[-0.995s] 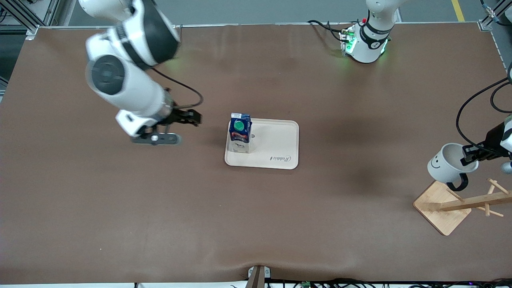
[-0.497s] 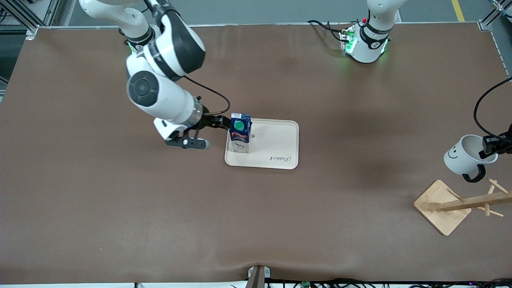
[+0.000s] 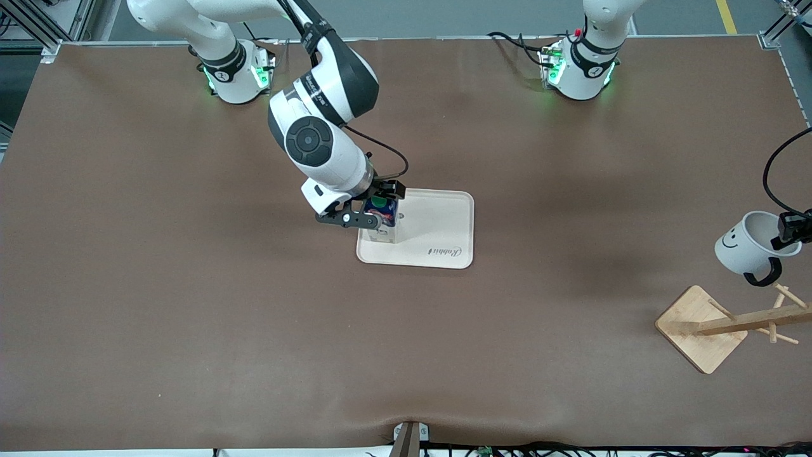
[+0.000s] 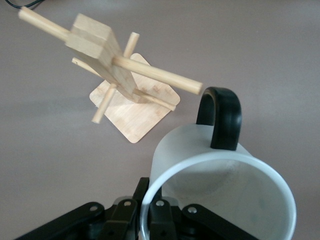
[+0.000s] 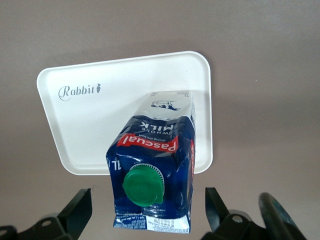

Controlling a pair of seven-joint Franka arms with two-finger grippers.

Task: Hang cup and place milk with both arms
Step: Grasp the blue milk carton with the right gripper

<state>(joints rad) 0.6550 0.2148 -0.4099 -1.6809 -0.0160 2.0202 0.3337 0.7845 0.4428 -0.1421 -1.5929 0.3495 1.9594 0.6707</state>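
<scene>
The milk point(image 3: 385, 230), a dark blue carton with a green cap, stands upright on the white tray point(image 3: 438, 228), at the corner toward the right arm's base. My right gripper point(image 3: 379, 204) is open over the carton's top. In the right wrist view its fingers point(image 5: 77, 210) stand either side of the milk point(image 5: 155, 155), apart from it. My left gripper point(image 3: 790, 231) is shut on the rim of the white smiley cup point(image 3: 742, 244) and holds it tilted in the air over the wooden rack point(image 3: 729, 324). In the left wrist view the cup point(image 4: 220, 195) has its black handle point(image 4: 220, 117) close to a rack peg point(image 4: 160, 75).
The tray point(image 5: 100, 115) bears the word Rabbit and holds only the carton. The wooden rack's square base point(image 4: 135, 107) sits on the brown table at the left arm's end, its post with several pegs pointing at the camera. Cables run by the left arm's base point(image 3: 580, 70).
My right arm has swung from the right arm's end of the table to the tray, bringing its open gripper over the milk. My left gripper has carried the cup toward the rack's pegs.
</scene>
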